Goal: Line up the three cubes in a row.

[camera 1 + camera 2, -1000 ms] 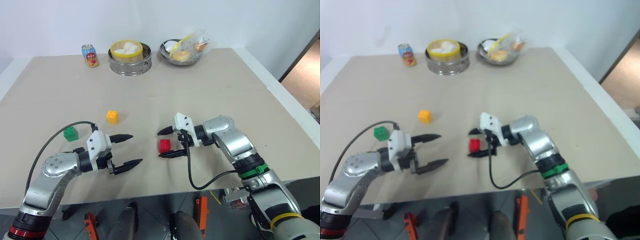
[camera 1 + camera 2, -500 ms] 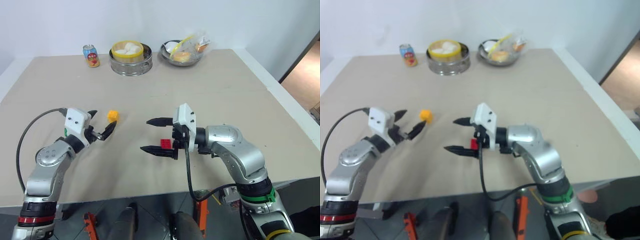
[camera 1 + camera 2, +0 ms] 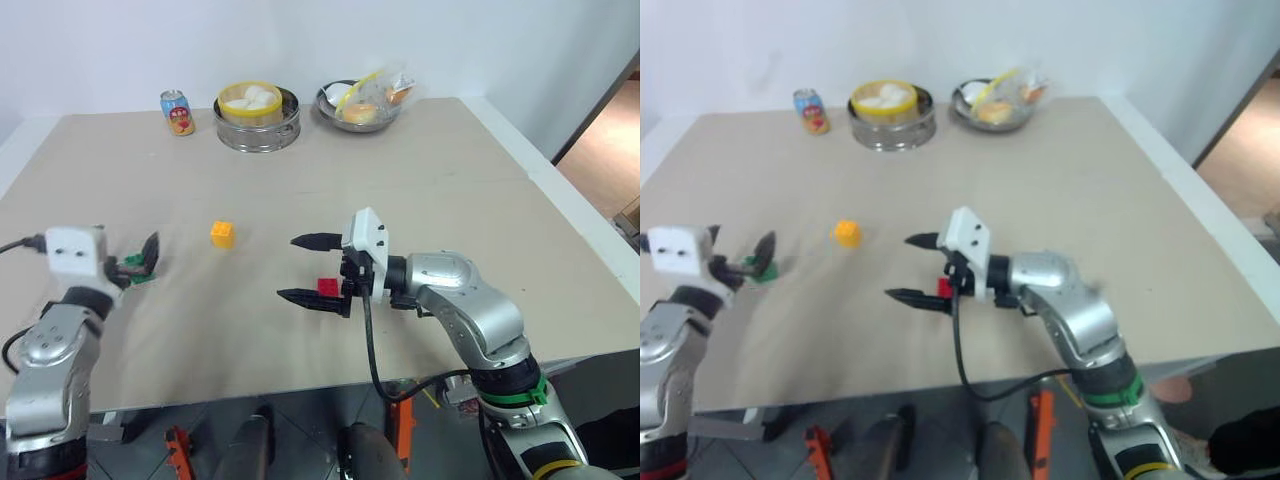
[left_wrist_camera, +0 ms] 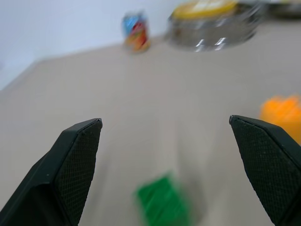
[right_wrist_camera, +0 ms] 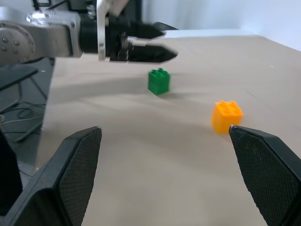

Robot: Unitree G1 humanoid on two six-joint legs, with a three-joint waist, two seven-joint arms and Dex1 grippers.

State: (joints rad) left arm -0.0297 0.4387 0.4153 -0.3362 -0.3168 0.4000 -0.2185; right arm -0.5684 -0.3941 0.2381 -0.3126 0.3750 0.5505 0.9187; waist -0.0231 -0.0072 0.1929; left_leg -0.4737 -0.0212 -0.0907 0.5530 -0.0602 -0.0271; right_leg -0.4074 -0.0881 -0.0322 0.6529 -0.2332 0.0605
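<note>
Landmark for all positions: the yellow-orange cube [image 3: 223, 234], standing alone on the bare counter [image 3: 430, 180].

Green cube [image 3: 131, 271]: well to the robot's left of the landmark and a little nearer the robot; the left hand [image 4: 167, 165] is aimed at it, fingers spread wide, nothing held; in the left wrist view the cube sits low between the two fingers, so the hand looks lined up to close on it; whether a fingertip touches it, cannot tell.

Red cube [image 3: 328, 287]: to the robot's right of the landmark and nearer the robot; partly hidden behind the right hand [image 3: 308, 270]; that hand is level and points toward the landmark, fingers wide, empty; the cube lies back near the base of the fingers rather than between the tips, not gripped.

Judgement: the three cubes form a shallow, uneven spread, not a row; the landmark sits farther from the robot than the other two; wide openings suit cubes about finger-sized; each hand is placed on its own side so each can work the nearest cube without crossing.

Beyond the landmark, along the far edge: drink can [image 3: 177, 112], steamer of buns [image 3: 257, 116], metal bowl of wrapped food [image 3: 364, 102]; all well apart from the cubes, clear of the work.
</note>
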